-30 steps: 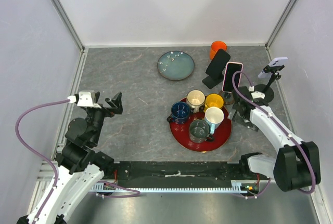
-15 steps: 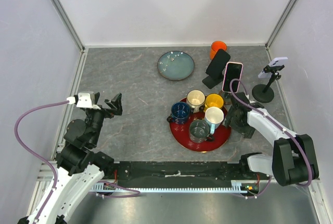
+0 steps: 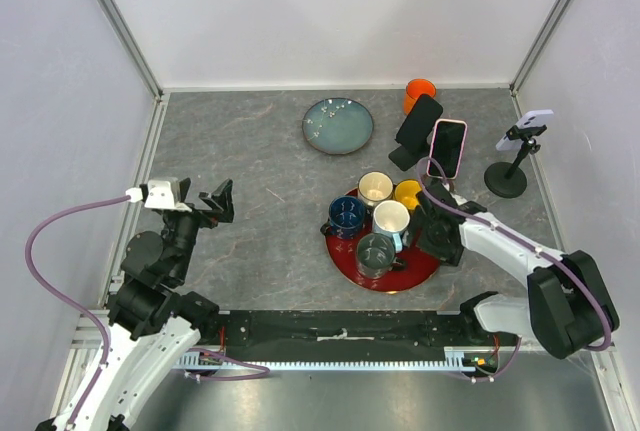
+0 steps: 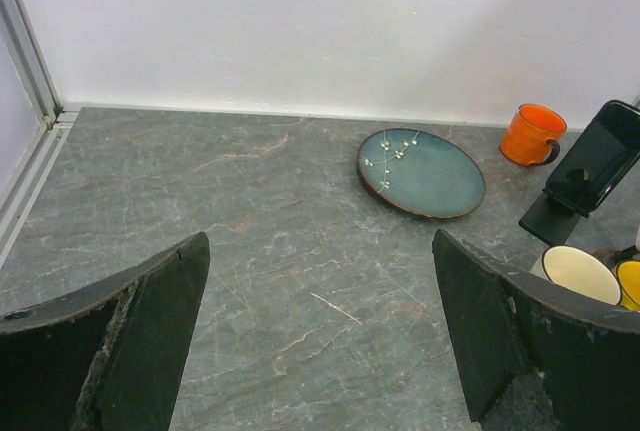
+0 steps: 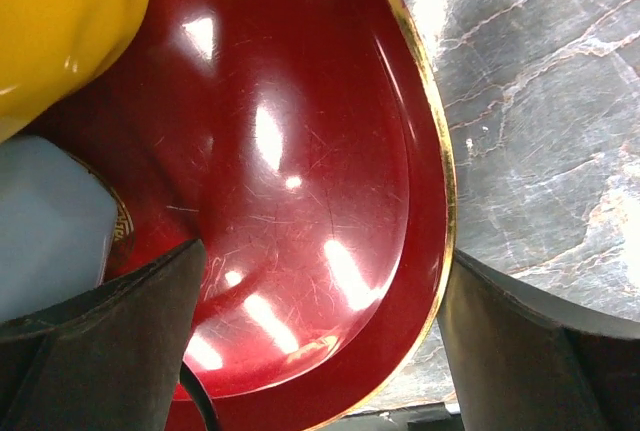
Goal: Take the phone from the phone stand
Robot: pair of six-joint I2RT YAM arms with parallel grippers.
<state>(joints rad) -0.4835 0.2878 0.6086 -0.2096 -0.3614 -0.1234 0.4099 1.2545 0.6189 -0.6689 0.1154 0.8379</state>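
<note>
Since a second ago the right arm has swung away from the far-right corner of the worktop (image 3: 260, 181) toward its middle, and the white cup (image 3: 390, 219) now sits further left on the red tray (image 3: 425, 269). The left arm has hardly shifted.

The right tool (image 3: 437, 234) hangs low over the tray's right rim. Its wrist view shows the tool (image 5: 320, 351) released, with the gold-edged rim of the tray (image 5: 440, 201) between the spread fingers and the yellow cup (image 5: 60, 21) at the upper left. It grips nothing.

The left tool (image 3: 218, 201) is near the left edge, also released, and its wrist view shows the tool (image 4: 320, 341) above bare worktop.

Three phones stand toward the far-right corner:
- The black phone (image 3: 420, 119) leans on a black wedge stand (image 3: 405, 158), just beside the orange cup (image 3: 420, 93).
- The pink-cased phone (image 3: 447, 147) stands upright next to it, and its support is hidden.
- The pale phone (image 3: 537, 116) is clipped atop a pole stand (image 3: 505, 179) near the right edge.

Neither tool touches any of them.

A teal plate (image 3: 338, 125) lies near the far edge.
</note>
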